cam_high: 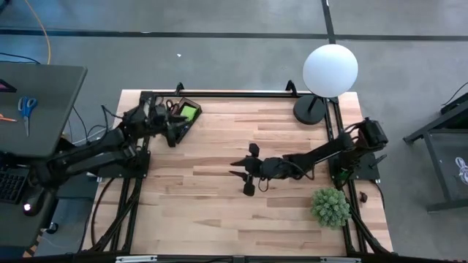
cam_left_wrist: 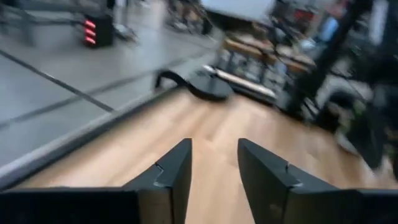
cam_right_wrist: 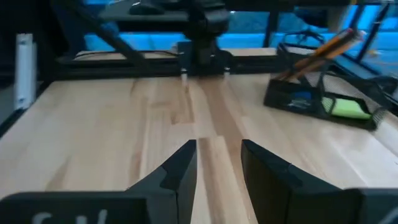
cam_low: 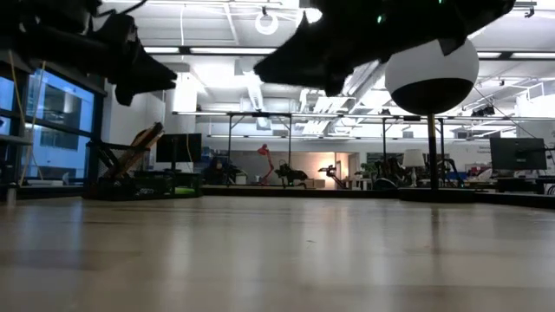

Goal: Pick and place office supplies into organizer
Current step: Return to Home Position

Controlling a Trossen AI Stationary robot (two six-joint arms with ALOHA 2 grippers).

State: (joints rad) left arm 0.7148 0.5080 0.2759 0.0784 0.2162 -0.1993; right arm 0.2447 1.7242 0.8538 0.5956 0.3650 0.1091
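The black organizer (cam_high: pixel 187 117) sits near the table's far left corner. In it I see a lime-green sticky-note pad (cam_high: pixel 191 112) and black scissor handles (cam_high: pixel 174 107). In the right wrist view the organizer (cam_right_wrist: pixel 318 99) holds orange and wooden pencils (cam_right_wrist: pixel 328 47) that lean out of it, a blue eraser (cam_right_wrist: pixel 301 98) and the green pad (cam_right_wrist: pixel 348 109). My left gripper (cam_high: pixel 172 134) hangs open just beside the organizer's near left side and holds nothing (cam_left_wrist: pixel 214 146). My right gripper (cam_high: pixel 235 169) is open over the middle of the table, pointing left toward the organizer (cam_right_wrist: pixel 219 147).
A white globe lamp (cam_high: pixel 330 69) stands on its round black base (cam_high: pixel 310 109) at the far right corner. A small green bushy plant (cam_high: pixel 330 207) is near the right edge. Blue-handled scissors (cam_high: pixel 28 109) lie on a grey side desk off the table's left. Bare wood (cam_high: pixel 219 204) spreads between.
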